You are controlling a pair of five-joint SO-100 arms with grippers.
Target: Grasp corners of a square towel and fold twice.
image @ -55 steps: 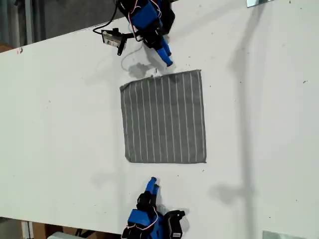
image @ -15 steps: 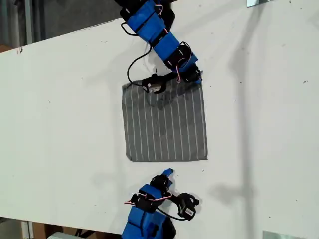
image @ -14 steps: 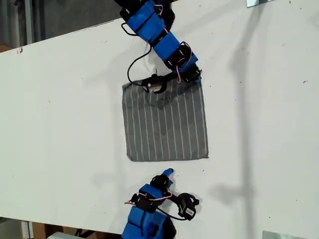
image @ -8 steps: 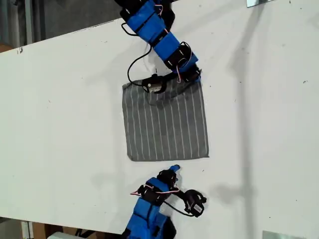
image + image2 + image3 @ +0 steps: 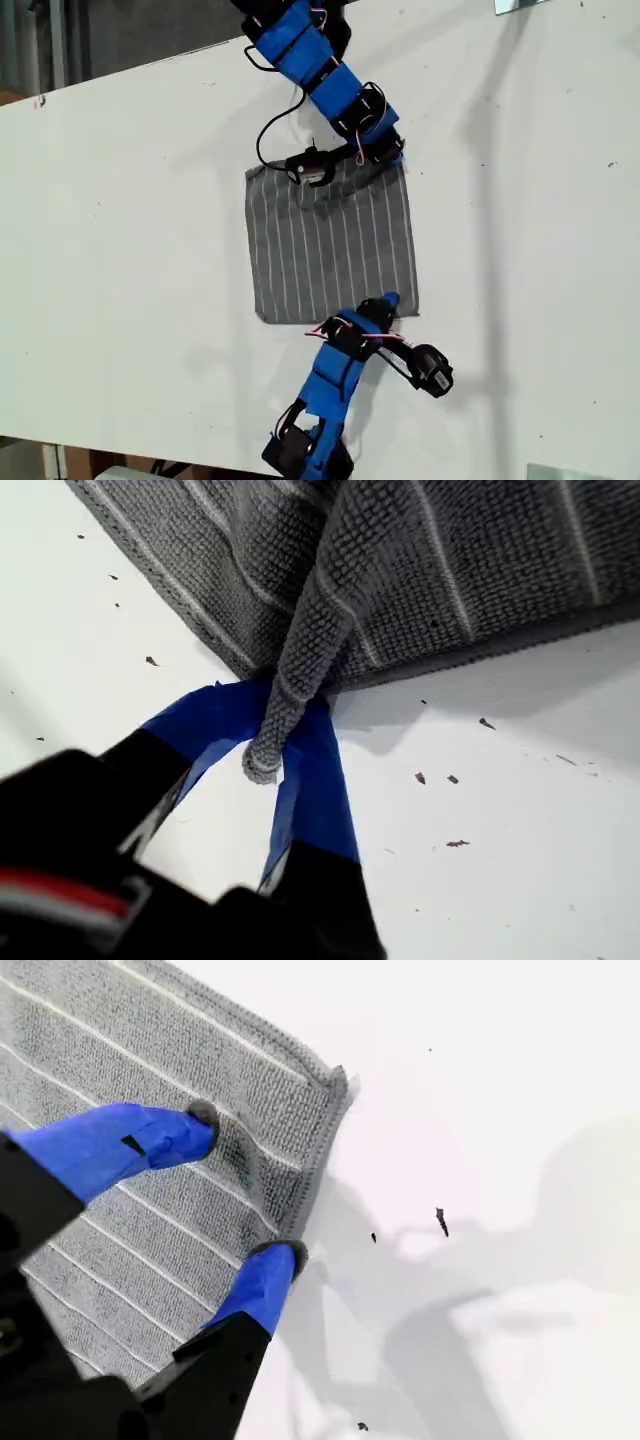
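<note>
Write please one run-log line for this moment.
first gripper: shut on towel corner | second gripper: open, straddling another corner | towel: flat, unfolded

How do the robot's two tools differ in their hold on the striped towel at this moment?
My first tool is shut on a pinched-up corner of the towel; my second tool is open, its fingertips straddling another corner that lies flat. In the exterior view the first works the towel's top right corner, the second its bottom right. Both have blue fingers and meet the towel at a corner.

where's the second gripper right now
My second gripper is open at the towel's corner at the exterior view's lower right, one fingertip on the cloth, the other at its hem. My first gripper pinches the upper-right corner.
</note>
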